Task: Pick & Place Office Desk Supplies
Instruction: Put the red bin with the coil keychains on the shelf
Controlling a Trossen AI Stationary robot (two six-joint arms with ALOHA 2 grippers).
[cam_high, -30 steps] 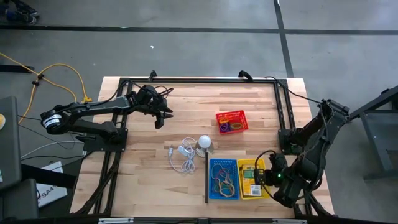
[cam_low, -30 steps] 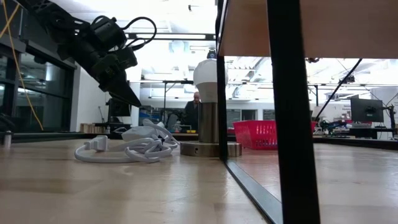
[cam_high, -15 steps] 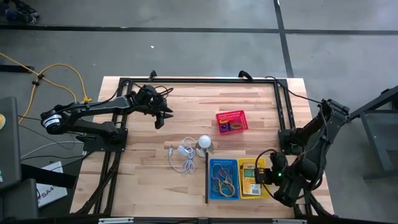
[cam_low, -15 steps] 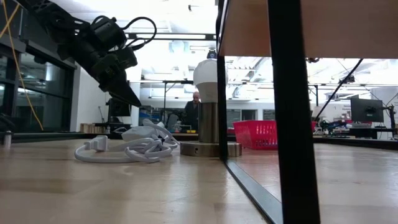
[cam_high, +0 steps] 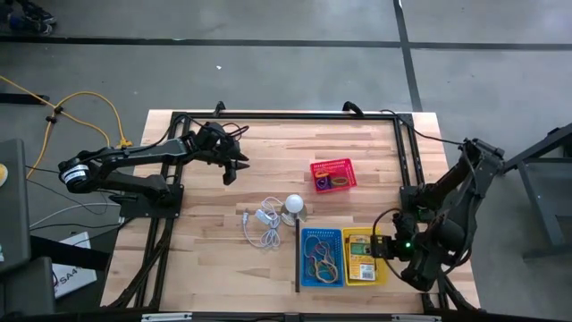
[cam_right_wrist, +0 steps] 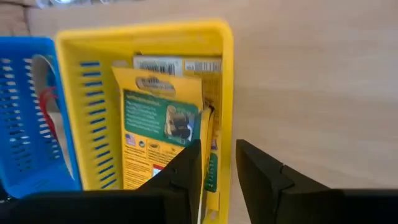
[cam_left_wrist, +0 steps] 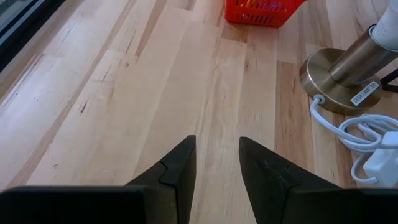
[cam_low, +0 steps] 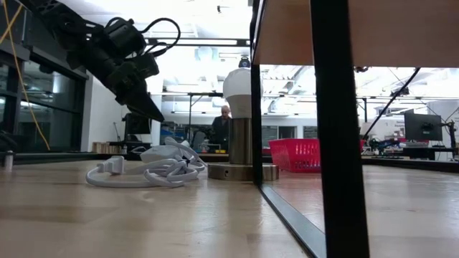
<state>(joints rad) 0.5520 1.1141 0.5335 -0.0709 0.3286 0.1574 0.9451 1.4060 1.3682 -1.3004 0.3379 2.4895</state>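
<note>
Packets [cam_right_wrist: 163, 137] sit in the yellow basket [cam_high: 364, 258], a lamp and its cord loose on the table [cam_high: 268, 156]; right gripper [cam_right_wrist: 216, 163] above, slightly parted, empty.

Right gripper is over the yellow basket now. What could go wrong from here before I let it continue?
The right gripper hangs open right above the yellow basket, one finger over the yellow-and-green packets and the other near the rim. Going down, it may catch the basket wall and tip or drag it against the blue basket. The packets lie stacked and overlapping, so a pinch may lift two or slip off. The left gripper waits open, far from this.
</note>
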